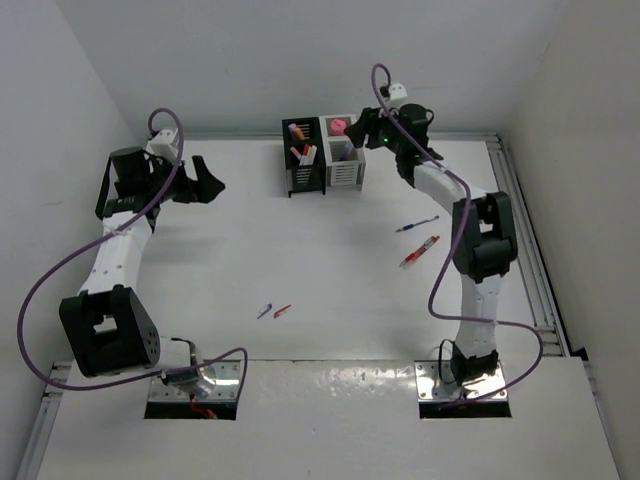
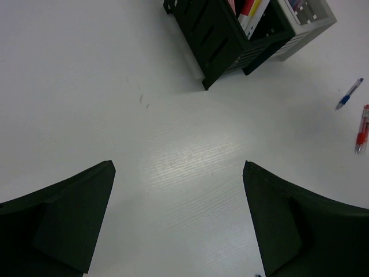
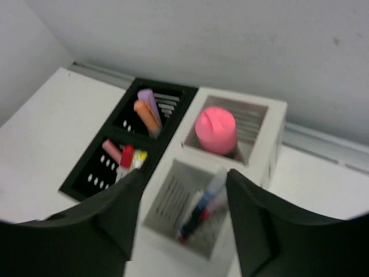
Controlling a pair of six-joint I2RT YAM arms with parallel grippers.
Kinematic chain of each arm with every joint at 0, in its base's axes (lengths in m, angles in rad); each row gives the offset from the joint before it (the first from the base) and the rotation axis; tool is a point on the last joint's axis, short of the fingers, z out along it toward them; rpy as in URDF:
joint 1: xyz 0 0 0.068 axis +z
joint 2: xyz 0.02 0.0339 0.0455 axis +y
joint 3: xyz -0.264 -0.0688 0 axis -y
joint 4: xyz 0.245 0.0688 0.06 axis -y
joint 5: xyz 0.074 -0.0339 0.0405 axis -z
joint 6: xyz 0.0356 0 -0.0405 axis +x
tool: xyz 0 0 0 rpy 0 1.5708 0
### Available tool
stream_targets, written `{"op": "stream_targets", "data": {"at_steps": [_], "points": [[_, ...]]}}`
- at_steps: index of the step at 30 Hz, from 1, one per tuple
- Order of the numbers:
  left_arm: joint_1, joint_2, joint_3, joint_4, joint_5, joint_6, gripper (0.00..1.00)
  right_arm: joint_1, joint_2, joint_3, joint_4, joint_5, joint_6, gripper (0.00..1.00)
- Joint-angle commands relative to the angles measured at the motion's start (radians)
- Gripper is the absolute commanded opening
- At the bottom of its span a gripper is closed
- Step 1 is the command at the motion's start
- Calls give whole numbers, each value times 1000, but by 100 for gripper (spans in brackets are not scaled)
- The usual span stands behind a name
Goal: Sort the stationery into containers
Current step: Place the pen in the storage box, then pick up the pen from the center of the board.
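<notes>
- Well, the two joined holders stand at the far side of the bench (image 1: 330, 280), upper middle of the overhead view. The black holder (image 1: 303, 172) is on the left and the white holder (image 1: 348, 172) touches it on the right.
- The right fingers (image 1: 368, 128) hang just above the white holder's upper right corner. In the right wrist view they stand apart, gripping nothing.
- Between them, at the lower centre of that view, a blurred pen (image 3: 202, 209) with blue and red on it leans inside the white holder's near compartment.
- The white holder's far compartment holds a round pink piece (image 3: 215, 130).
- In the black holder, a lilac marker (image 3: 146, 97) and an orange piece (image 3: 147, 116) lean together in the far compartment. A pink stick (image 3: 112, 150), a red-capped item (image 3: 127, 156) and a yellow tip (image 3: 140, 155) sit in the near one.
- The left fingers (image 1: 207, 178) are at the upper left of the overhead view, spread wide and empty, well apart from the holders.
- Loose stationery lies on the bench. A blue pen (image 1: 417, 225) and a red pen (image 1: 420, 250) lie near each other right of centre, beside the right arm.
- A small blue bit (image 1: 264, 311) and a small red bit (image 1: 282, 311) lie just beside each other below centre.
</notes>
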Motion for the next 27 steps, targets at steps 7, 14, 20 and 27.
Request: {"op": "stream_targets", "data": {"at_steps": [7, 14, 20, 27], "points": [[-14, -61, -2, -9, 33, 51, 100, -189, -407, -162, -553, -78, -180, 27], [-23, -84, -22, -55, 97, 140, 100, -287, -447, -246, -994, -240, -622, 41], [-44, -56, -22, -109, 140, 175, 99, -308, -398, -237, -1351, -261, -1163, 20], [-72, -29, 6, -138, 151, 198, 99, -295, -416, -390, -1379, -187, -1742, 25]]}}
